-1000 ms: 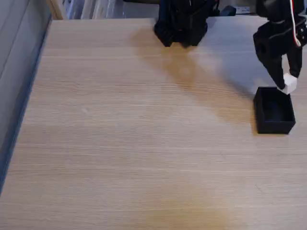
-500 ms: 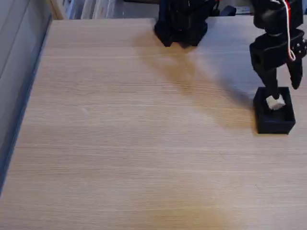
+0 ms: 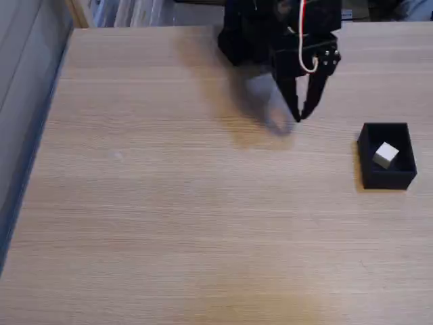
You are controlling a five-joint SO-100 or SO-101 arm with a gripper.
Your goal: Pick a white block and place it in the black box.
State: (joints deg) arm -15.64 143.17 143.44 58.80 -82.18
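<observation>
The white block (image 3: 385, 154) lies inside the black box (image 3: 386, 177), which stands at the right side of the wooden table. My black gripper (image 3: 301, 114) hangs over the table well to the left of the box, near the arm's base. Its two fingers point down with their tips shut together and nothing held.
The arm's black base (image 3: 254, 34) sits at the table's far edge, with a red and white cable (image 3: 302, 47) looping down the wrist. A grey wall panel (image 3: 24, 101) runs along the table's left edge. The wooden tabletop (image 3: 169, 223) stretches wide at left and front.
The gripper let go of the white block into the black box, then swung left, away from the box toward the arm's base.
</observation>
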